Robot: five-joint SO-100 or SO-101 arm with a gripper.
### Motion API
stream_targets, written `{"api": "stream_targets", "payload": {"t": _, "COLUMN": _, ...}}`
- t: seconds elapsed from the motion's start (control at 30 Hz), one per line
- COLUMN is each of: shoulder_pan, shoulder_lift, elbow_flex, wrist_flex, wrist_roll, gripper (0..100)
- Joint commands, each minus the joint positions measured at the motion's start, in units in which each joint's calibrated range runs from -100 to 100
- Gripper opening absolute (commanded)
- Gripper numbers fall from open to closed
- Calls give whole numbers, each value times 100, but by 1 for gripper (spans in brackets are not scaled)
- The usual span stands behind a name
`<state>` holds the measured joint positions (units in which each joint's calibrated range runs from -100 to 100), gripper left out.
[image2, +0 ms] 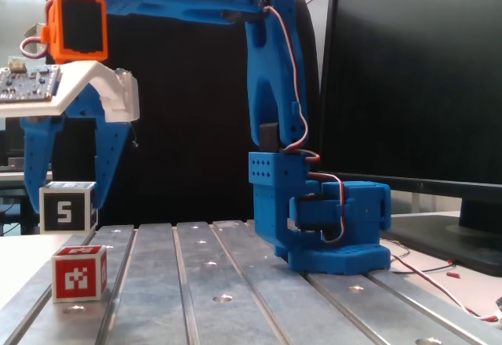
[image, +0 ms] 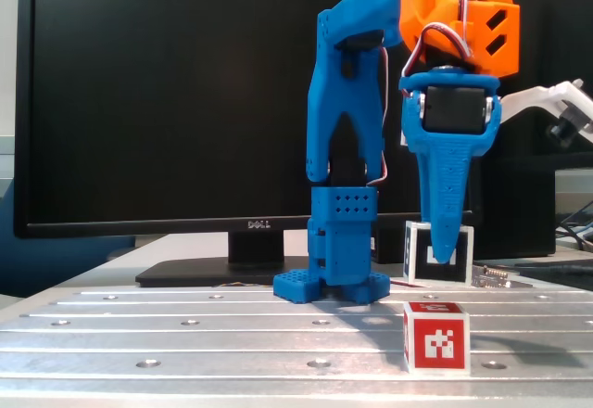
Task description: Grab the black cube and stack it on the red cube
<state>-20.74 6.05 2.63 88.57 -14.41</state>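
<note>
Above the table, blue fingers clamp the black cube, held just over the red cube.

Two small marker cubes: one black cube, one red cube. One blue robot arm. One Dell monitor behind the arm.

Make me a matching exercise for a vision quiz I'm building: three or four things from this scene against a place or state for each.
Things:
1. black cube
2. red cube
3. gripper
4. monitor

States:
a. resting on the metal table
b. dark screen behind the arm
c. held above the table
d. shut on a cube

Pairs: 1-c, 2-a, 3-d, 4-b
</note>
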Motion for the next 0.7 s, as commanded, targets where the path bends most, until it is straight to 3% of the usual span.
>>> {"api": "stream_targets", "payload": {"t": 0.0, "shoulder_pan": -4, "shoulder_lift": -70, "elbow_flex": 49, "wrist_flex": 23, "wrist_roll": 31, "gripper": 18}}
{"api": "stream_targets", "payload": {"t": 0.67, "shoulder_pan": -122, "shoulder_lift": -28, "elbow_flex": 366, "wrist_flex": -63, "wrist_roll": 26, "gripper": 18}}
